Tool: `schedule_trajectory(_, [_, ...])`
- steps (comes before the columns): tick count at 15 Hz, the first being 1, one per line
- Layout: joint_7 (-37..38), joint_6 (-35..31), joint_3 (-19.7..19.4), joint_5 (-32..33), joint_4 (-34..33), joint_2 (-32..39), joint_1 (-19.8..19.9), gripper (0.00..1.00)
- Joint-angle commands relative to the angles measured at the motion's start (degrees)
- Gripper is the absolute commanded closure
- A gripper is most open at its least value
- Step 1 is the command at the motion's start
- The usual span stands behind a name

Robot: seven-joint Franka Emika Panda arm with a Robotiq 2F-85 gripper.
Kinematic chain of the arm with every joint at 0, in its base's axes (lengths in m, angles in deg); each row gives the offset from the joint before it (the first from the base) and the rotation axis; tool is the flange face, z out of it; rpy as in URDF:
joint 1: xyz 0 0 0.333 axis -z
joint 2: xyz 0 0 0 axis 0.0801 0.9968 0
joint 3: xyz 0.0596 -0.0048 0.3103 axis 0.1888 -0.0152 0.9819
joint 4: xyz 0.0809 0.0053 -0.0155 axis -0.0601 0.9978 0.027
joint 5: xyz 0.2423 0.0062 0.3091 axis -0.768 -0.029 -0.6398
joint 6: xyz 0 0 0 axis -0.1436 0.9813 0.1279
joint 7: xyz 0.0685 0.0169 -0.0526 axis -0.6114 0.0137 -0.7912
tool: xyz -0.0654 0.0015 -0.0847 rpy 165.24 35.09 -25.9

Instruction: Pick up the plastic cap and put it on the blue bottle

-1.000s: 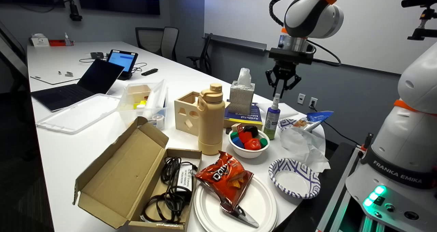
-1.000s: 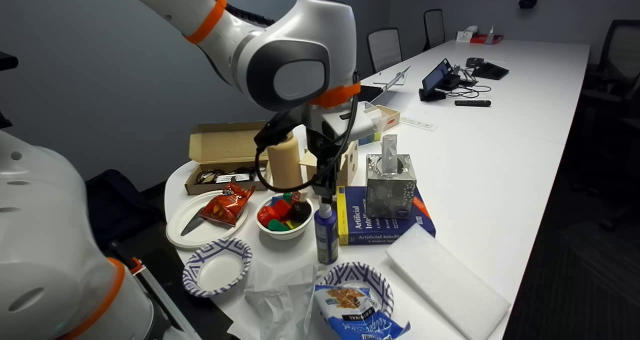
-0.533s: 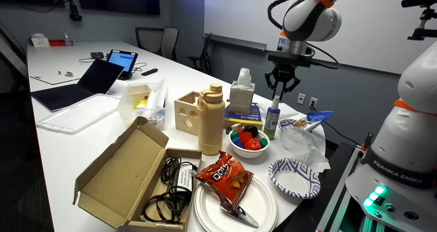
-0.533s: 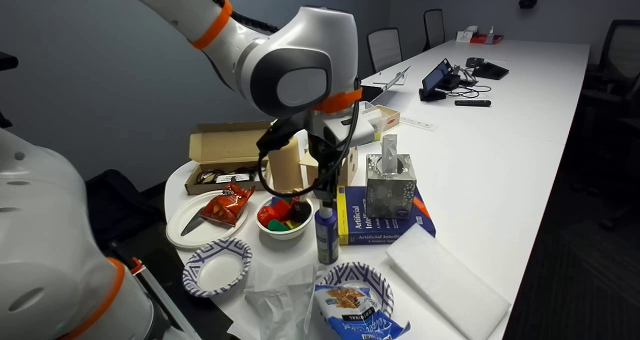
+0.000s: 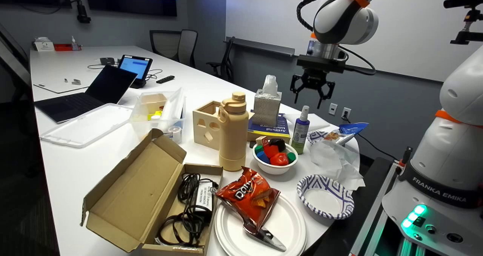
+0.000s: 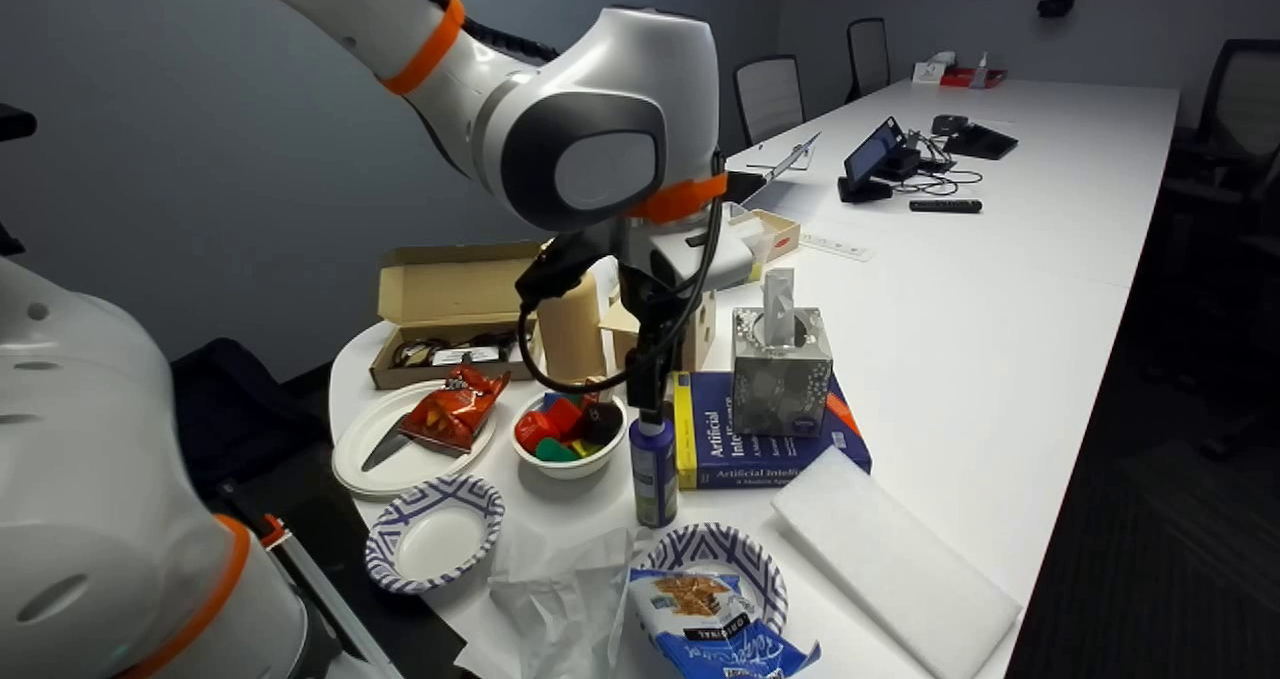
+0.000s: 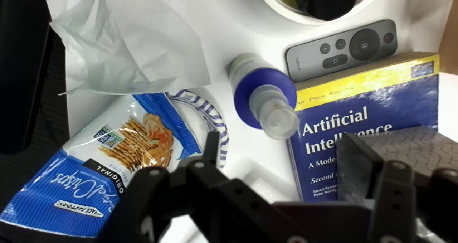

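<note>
Hangs just above the blue bottle (image 5: 300, 132), with the jaws of the gripper (image 5: 307, 103) spread wide. In the wrist view, find the clear plastic cap (image 7: 273, 112) seated on the upright bottle, with the bowl (image 7: 293, 15) at one o'clock from it, the remote (image 7: 341, 50) at two, the crisps bag (image 7: 107, 164) at eight.

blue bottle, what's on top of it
A translucent plastic cap sits on top of the blue bottle in the wrist view; the part it covers cannot be made out clearly.
</note>
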Motion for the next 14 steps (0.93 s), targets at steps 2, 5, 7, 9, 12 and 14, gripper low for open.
schedule_trajectory(2, [-2.18, 4.6, 0.08, -1.28, -0.8, -4.68, -0.17, 0.0])
schedule_trajectory(5, [-2.35, 6.88, 0.7, -1.39, -1.84, -6.84, -0.47, 0.0])
schedule_trajectory(7, [-2.18, 7.86, 1.42, -1.2, -2.49, -8.0, -0.57, 0.0])
schedule_trajectory(9, [-2.18, 8.49, 1.92, -1.5, -3.0, -8.77, -0.9, 0.0])
schedule_trajectory(12, [-2.45, 8.37, 2.24, -2.39, -3.17, -9.12, -1.47, 0.0])
schedule_trajectory(14, [-2.85, 8.02, 2.25, -3.33, -3.15, -8.78, -1.94, 0.0])
